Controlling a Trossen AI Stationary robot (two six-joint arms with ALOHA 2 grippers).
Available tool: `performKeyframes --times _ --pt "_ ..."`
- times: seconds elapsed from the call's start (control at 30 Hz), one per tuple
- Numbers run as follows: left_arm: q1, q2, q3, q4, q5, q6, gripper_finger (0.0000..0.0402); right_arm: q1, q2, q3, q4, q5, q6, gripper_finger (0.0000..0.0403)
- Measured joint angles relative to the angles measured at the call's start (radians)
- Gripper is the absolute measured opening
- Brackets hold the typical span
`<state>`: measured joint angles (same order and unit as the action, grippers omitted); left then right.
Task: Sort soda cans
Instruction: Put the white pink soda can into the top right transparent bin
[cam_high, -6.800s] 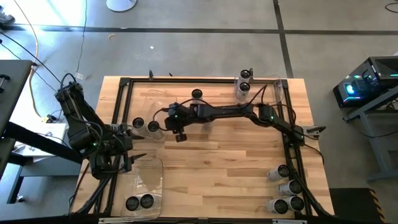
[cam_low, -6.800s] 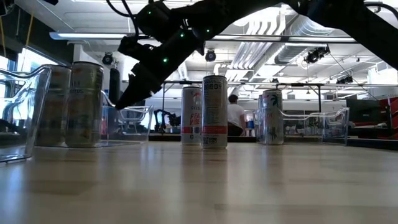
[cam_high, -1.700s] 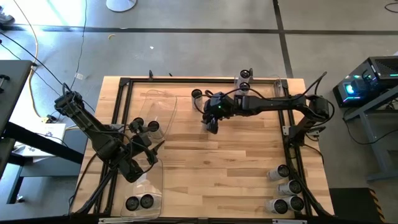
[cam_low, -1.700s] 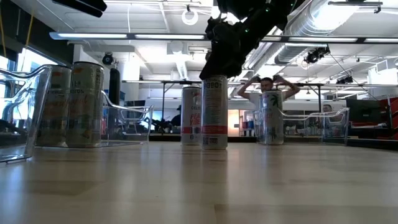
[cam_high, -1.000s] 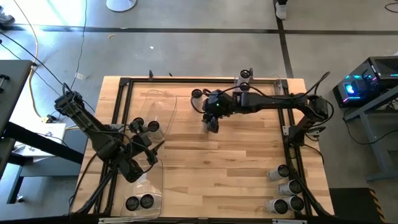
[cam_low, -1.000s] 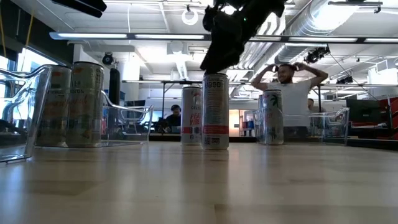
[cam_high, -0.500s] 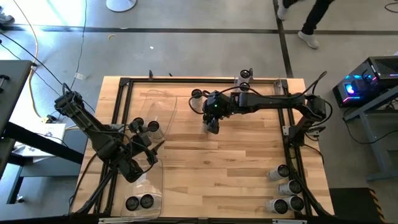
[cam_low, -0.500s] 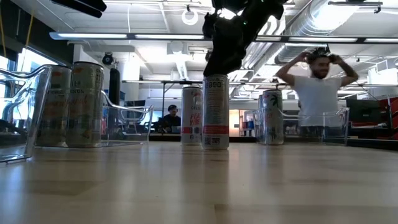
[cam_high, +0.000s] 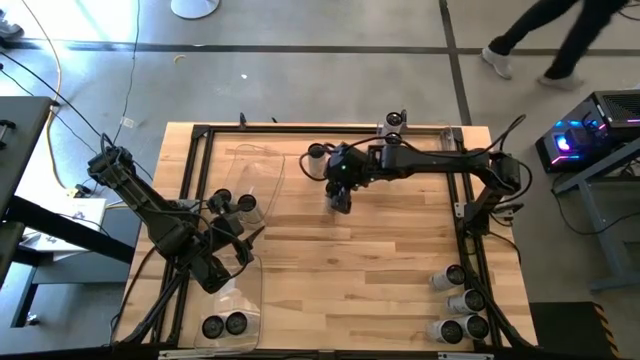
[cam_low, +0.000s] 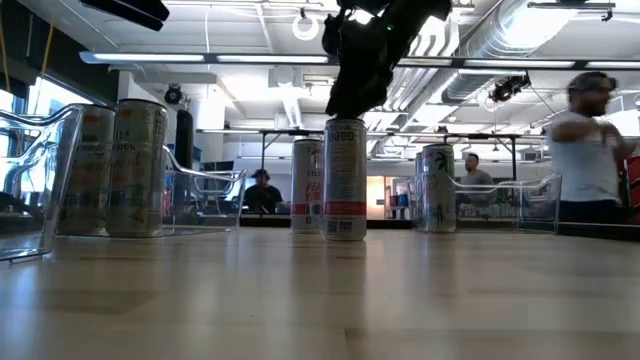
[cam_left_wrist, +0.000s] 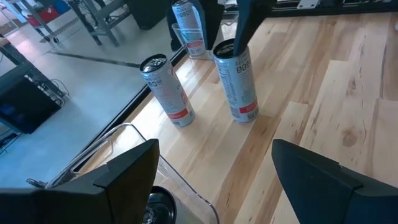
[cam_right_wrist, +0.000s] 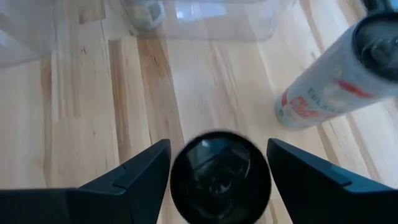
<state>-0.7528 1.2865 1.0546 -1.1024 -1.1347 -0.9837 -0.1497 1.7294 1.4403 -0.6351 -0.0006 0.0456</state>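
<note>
Right wrist view first: my right gripper (cam_right_wrist: 219, 163) has its two fingers spread apart on either side of the dark round top of an upright can (cam_right_wrist: 221, 176), and I cannot see either finger touching it. From the low view the gripper (cam_low: 348, 100) hangs just above that can (cam_low: 345, 180), which stands on the wooden table (cam_low: 320, 300). In the high view this places the right gripper (cam_high: 340, 199) toward the far middle of the table (cam_high: 380, 260).

Just beside the can stands a second can (cam_right_wrist: 339, 81) with red lettering, and behind it a clear bin (cam_right_wrist: 205, 15).

My left gripper (cam_high: 232, 240) waits near the left edge with its fingers wide apart, empty, over the rim of a clear bin (cam_high: 262, 190). Two cans (cam_high: 232, 204) stand close by it, and two more (cam_high: 224, 325) sit in a bin at the near left corner.

A cluster of cans (cam_high: 458, 303) lies at the near right corner, and a pair (cam_high: 393, 121) at the far edge.

A person (cam_low: 588, 150) shows in the room behind.
</note>
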Motion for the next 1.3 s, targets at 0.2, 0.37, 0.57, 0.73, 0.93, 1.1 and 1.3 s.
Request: performKeyframes --times 0.2,0.37,0.57,0.73,0.93,1.1,1.3 --pt "0.0 0.0 0.0 -0.007 0.0 0.001 0.0304 0.012 0.02 0.004 -0.025 0.007 0.003 0.0259" --pt "0.0 0.0 0.0 -0.009 0.0 0.002 0.0304 0.014 0.055 0.007 -0.023 0.001 -0.001 0.026" --pt "0.0 0.0 0.0 -0.01 0.005 0.003 0.0304 -0.004 0.067 0.006 -0.023 -0.061 -0.009 0.026" --pt "0.0 0.0 0.0 -0.012 0.006 0.003 0.0304 -0.01 0.071 0.003 -0.045 -0.085 -0.039 0.0282" --pt "0.0 0.0 0.0 -0.019 0.007 0.002 0.0304 -0.011 0.109 -0.003 -0.123 -0.082 -0.051 0.032" --pt "0.0 0.0 0.0 -0.022 0.007 0.001 0.0304 -0.012 0.125 -0.004 -0.149 -0.035 -0.054 0.0323" --pt "0.0 0.0 -0.001 -0.023 0.009 -0.006 0.0304 0.016 0.112 0.002 -0.109 -0.026 -0.072 0.0323"
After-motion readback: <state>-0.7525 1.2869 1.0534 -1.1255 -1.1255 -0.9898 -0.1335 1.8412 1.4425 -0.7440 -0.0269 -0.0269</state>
